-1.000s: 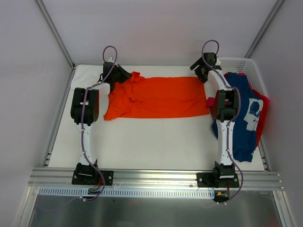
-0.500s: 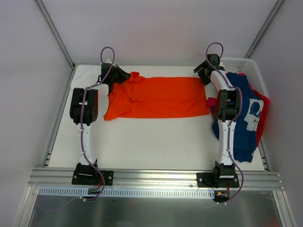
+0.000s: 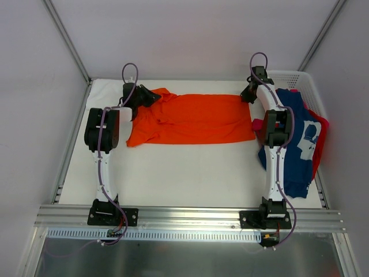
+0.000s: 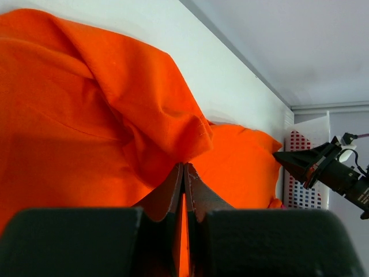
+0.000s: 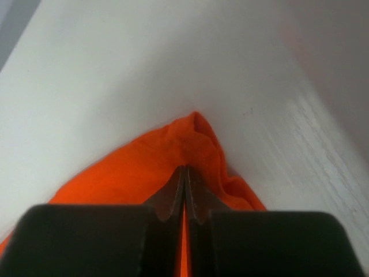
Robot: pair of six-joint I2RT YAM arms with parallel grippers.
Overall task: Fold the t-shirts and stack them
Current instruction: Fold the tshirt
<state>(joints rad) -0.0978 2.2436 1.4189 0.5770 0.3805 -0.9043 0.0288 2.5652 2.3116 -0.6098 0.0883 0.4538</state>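
While the orange t-shirt [image 3: 193,118] lies flat across the far side of the white table [image 3: 173,173], the left gripper [image 3: 151,96] pinches its bunched left end and the right gripper [image 3: 247,97] is clamped on its far right corner. The navy t-shirt [image 3: 297,144] drapes over the basket [image 3: 305,81].

3 t-shirts visible: 1 orange t-shirt [image 3: 196,118], 1 navy t-shirt [image 3: 297,147], 1 pink-red t-shirt [image 3: 322,130]. 1 white basket [image 3: 294,77]. 2 grippers: left gripper [image 3: 152,96], right gripper [image 3: 247,96]. 1 table [image 3: 173,173].
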